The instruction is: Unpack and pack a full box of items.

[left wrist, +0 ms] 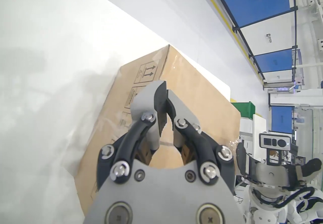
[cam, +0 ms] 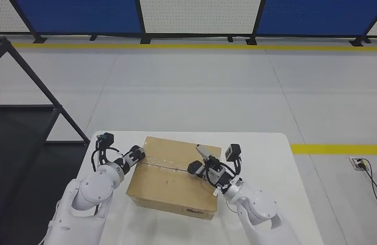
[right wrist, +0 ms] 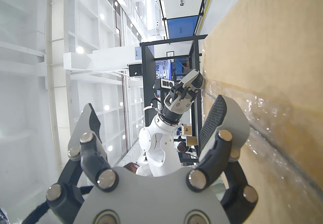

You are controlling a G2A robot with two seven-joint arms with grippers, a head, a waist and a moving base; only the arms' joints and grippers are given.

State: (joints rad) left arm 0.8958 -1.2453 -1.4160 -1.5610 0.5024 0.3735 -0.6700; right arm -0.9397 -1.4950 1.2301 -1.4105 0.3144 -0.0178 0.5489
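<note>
Here, the taped box [cam: 170, 184] lies closed on the desk [cam: 268, 153], lower centre of frame. Its seam [cam: 167, 164] runs between the left hand [cam: 138, 153], nearly closed and empty, and the right hand [cam: 197, 159], spread wide, empty.

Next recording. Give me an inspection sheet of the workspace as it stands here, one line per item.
surface: white table, carrying one box.
job's things: cardboard box, closed, clear tape along its top seam; contents hidden.
clutter: nothing seen.
hands: left hand shut, at the box's edge; right hand open, over the box top beside the taped seam.
cables: black wrist cables on the arms; floor socket with a cable beside the table.
surroundings: blue and white partitions, yellow floor line, black frame.
</note>
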